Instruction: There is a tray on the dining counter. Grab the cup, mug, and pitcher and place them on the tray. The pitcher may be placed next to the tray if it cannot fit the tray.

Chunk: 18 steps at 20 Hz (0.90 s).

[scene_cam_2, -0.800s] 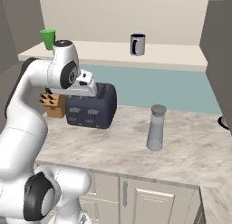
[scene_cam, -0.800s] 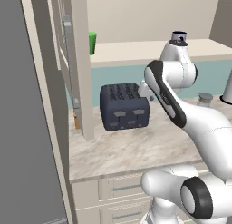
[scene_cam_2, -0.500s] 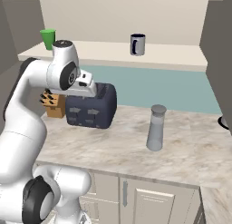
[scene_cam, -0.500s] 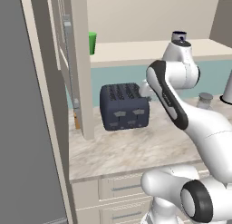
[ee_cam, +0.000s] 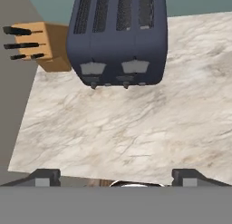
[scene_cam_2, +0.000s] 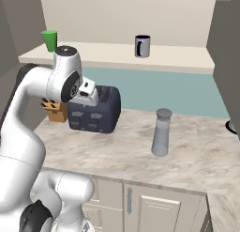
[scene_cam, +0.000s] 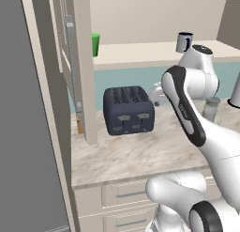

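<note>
Because its two dark fingertips sit far apart and empty over marble at the hand view's bottom, the pincer (ee_cam: 116,175) seems merely poised, while the tall grey glass pitcher (scene_cam_2: 161,132) waits right of centre on the marble surface (scene_cam_2: 197,151).

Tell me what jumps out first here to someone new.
The dark toaster on the marble counter, with a knife block beside it. Then the tall grey pitcher standing alone to its right. On the raised shelf behind, the green cup sits far left and the navy mug near the middle.
</note>
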Motion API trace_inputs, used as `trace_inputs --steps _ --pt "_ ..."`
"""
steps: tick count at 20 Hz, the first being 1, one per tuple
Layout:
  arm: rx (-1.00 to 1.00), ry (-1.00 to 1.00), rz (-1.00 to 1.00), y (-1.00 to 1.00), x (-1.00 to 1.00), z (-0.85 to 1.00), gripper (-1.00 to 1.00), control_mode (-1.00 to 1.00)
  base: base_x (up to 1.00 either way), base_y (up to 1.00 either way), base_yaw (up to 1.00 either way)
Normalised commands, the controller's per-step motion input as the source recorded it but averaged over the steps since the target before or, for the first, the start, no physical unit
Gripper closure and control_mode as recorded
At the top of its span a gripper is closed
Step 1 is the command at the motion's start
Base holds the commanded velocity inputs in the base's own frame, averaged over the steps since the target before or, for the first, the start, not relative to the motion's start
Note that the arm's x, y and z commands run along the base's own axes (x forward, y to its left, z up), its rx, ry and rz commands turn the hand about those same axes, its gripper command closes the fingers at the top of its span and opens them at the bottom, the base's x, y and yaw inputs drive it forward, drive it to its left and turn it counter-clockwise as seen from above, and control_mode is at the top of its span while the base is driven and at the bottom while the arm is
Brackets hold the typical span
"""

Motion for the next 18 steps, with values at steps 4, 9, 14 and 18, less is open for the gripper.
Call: trace_inputs --steps 4,9,14,18 --pt "0.12 -0.01 -0.02 0.0 -0.21 0.2 -1.0 -1.0 0.0 0.0 0.0" --pt "0.09 0.0 -0.03 0.0 -0.05 0.32 -1.0 -1.0 0.0 0.0 0.0" --pt "0.08 0.0 -0.03 0.0 0.0 0.29 -1.0 -1.0 0.0 0.0 0.0" --pt "0.13 0.0 -0.04 0.0 0.0 0.24 -1.0 -1.0 0.0 0.0 0.0"
